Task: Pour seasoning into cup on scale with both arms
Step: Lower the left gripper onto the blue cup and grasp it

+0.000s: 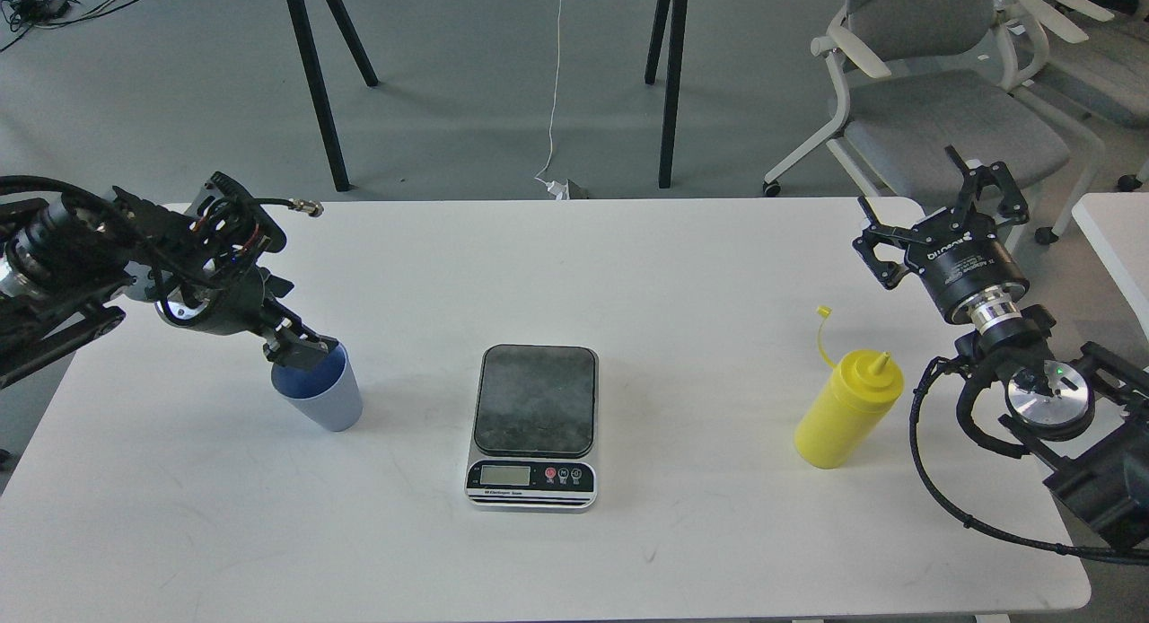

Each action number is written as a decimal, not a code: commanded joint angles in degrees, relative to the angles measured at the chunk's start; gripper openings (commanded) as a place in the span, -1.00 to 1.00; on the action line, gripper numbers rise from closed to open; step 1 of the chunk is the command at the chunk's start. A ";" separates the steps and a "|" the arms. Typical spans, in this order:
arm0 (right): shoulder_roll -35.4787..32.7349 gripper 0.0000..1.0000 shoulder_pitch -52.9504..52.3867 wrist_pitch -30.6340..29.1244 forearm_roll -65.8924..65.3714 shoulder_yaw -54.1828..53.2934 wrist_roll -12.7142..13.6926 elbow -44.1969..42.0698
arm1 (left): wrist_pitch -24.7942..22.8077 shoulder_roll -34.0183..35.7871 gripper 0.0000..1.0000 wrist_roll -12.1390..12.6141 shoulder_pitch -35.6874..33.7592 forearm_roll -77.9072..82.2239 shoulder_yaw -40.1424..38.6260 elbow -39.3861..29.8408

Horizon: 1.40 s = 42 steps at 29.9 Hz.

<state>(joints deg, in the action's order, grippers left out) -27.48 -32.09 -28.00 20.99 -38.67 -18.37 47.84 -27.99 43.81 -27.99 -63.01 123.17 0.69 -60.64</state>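
Note:
The light blue cup (325, 400) stands upright on the white table (646, 264), left of the scale (536, 399), whose dark plate is bare. My left gripper (303, 353) points down at the cup's far rim, with its fingertips at or just inside the mouth; I cannot tell the fingers apart. The yellow seasoning bottle (846, 412) stands upright to the right of the scale, with its cap off and hanging on its tether. My right gripper (938, 206) is open and empty, beyond and to the right of the bottle, and points away from me.
Grey office chairs (942, 111) stand behind the table's right corner. Black legs of another table (316, 84) stand on the floor behind. A second white table's corner (1118, 228) shows at the right edge. My right arm's cables (934, 479) hang over the table's right side.

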 commanded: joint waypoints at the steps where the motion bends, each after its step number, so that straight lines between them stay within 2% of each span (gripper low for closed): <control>1: -0.03 0.98 0.45 0.00 0.02 0.00 0.00 0.06 | -0.01 -0.48 0.96 -0.01 -0.01 -0.21 0.89 0.70; 21: 0.05 0.98 0.98 0.00 0.02 0.00 0.00 0.15 | -0.01 -2.32 0.91 -0.01 0.43 -0.91 4.14 3.60; 42: -0.03 0.98 1.68 0.00 0.02 -0.18 0.00 0.15 | -0.01 -2.85 0.31 -0.01 1.84 -0.48 4.23 4.47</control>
<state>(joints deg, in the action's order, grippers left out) -27.51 -30.48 -28.00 21.01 -38.85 -18.37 47.98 -28.00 40.88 -28.00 -61.29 122.60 4.92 -56.16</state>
